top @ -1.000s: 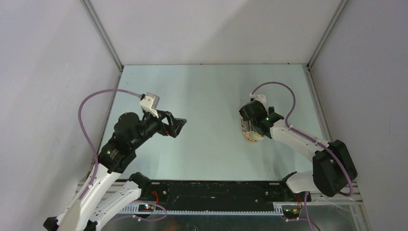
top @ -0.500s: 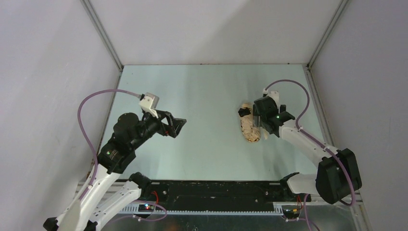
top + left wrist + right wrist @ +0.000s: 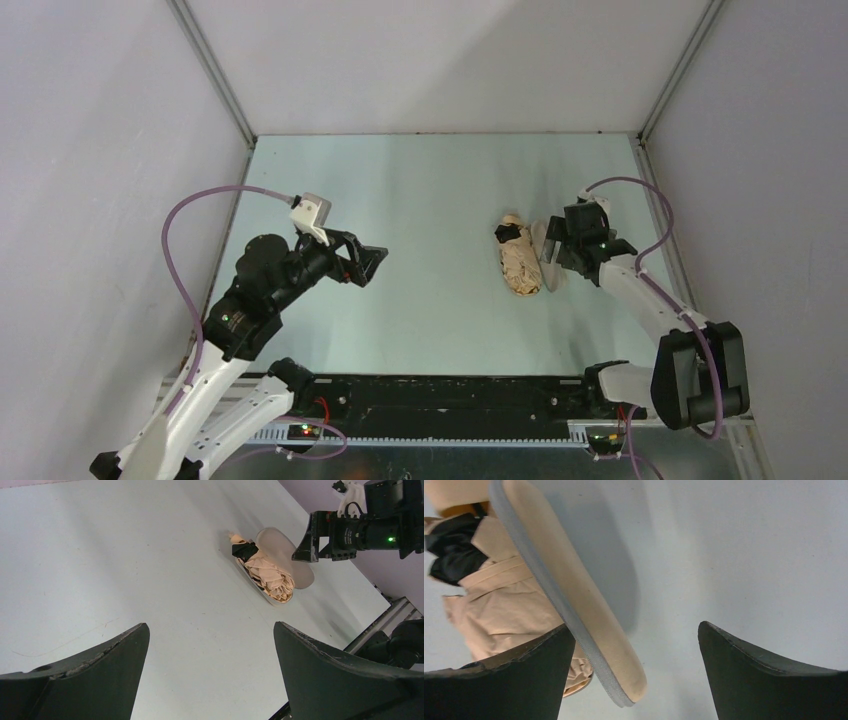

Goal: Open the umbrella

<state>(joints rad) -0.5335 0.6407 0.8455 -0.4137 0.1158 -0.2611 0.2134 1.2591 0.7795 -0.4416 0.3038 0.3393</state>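
Note:
The umbrella (image 3: 520, 265) lies folded on the table, right of centre: a tan fabric bundle with a black part at its far end. It also shows in the left wrist view (image 3: 270, 575) and in the right wrist view (image 3: 504, 600). A pale flat sleeve (image 3: 549, 275) with a grey edge stands tilted along its right side (image 3: 589, 610). My right gripper (image 3: 556, 248) is open just right of the umbrella, and the sleeve's end lies between its jaws (image 3: 634, 626), next to the left finger. My left gripper (image 3: 372, 262) is open and empty above the table's left part (image 3: 210, 625).
Grey walls and metal corner posts close in the table on the left, back and right. A black rail (image 3: 450, 395) with the arm bases runs along the near edge. The right arm's purple cable (image 3: 640, 200) loops close to the right wall.
My right gripper has moved right, off the umbrella, which now lies uncovered. The pale sleeve now shows beside it. The left arm has not moved.

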